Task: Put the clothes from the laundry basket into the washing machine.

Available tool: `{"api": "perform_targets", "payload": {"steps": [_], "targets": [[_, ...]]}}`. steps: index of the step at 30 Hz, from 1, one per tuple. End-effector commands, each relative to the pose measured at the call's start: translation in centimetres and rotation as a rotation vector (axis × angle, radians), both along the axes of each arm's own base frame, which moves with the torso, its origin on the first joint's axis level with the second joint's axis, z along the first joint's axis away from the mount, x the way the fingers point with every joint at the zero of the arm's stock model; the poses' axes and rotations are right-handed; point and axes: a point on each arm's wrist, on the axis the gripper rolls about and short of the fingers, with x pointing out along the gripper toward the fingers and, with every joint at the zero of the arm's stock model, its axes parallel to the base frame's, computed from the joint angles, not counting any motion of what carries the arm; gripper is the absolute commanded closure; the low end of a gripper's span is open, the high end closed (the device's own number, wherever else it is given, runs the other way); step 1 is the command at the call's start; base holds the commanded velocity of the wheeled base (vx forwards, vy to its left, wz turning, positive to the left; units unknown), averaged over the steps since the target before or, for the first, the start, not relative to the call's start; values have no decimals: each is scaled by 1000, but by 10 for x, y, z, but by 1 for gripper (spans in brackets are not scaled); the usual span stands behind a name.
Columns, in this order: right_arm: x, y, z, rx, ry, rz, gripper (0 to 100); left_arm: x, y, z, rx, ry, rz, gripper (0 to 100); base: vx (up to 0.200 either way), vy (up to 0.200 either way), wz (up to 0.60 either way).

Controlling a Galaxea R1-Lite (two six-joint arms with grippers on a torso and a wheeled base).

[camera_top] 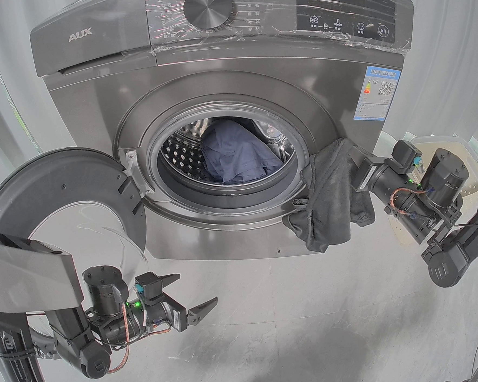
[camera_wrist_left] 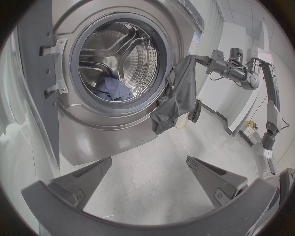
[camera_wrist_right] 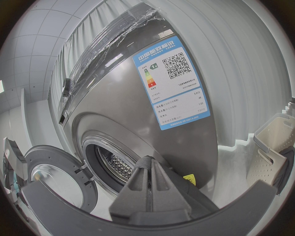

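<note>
Done: 1 blue garment (camera_top: 236, 154) inside the drum (camera_top: 192, 148) of the washing machine (camera_top: 92, 101), heaped toward the far wall; door (camera_top: 60, 196) swung wide open to the left.
In transit: 1 dark grey garment (camera_top: 332, 198), clear of the laundry basket (camera_top: 473, 167) and hanging just right of the opening, not yet past the rim.
Left to do: by the look of it, carrying the dark grey garment left and into the drum, letting go, then fetching more. What looks like dark cloth (camera_wrist_right: 287, 166) at the basket's edge in the right wrist view; anything deeper in the basket too hidden to count.
Progress: judged around the middle, with 1 piece in, 1 on its way and at least 1 waiting.
Right side: right gripper (camera_wrist_right: 149, 172) pressed together on the top edge of the dark grey garment, pinching it level with the right side of the opening.
Garment against pincer: bunched at the fingertips, then falling straight down below them; lower folds touching or just off the machine's front panel beside the door seal, hard to tell which.
Left side: left gripper (camera_top: 197, 288) spread wide and holding nothing, low and near at the left, below the open door, well apart from both garments.
Basket: on the floor at the far right, beside the machine, beyond the right arm.
</note>
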Motion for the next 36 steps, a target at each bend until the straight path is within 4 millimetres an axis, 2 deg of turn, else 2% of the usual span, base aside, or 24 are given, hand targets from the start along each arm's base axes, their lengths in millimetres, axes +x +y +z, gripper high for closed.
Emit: {"api": "perform_targets", "payload": {"steps": [1, 8, 21, 28, 36], "targets": [[-7, 7, 3, 2, -8, 28, 100, 8, -4, -8, 3, 8, 4, 0, 0, 0, 0], [-21, 27, 2, -4, -2, 104, 100, 19, -16, 11, -48, -84, -5, 0, 0, 0, 0], [-46, 68, 3, 0, -7, 254, 100, 26, -32, 19, -75, -134, -40, 0, 0, 0, 0], [-52, 78, 1, -2, -5, 288, 100, 28, -41, 22, -99, -149, -59, 0, 0, 0, 0], [-52, 81, -1, -5, 2, 296, 100, 29, -66, 28, -146, -167, -79, 0, 0, 0, 0]]}}
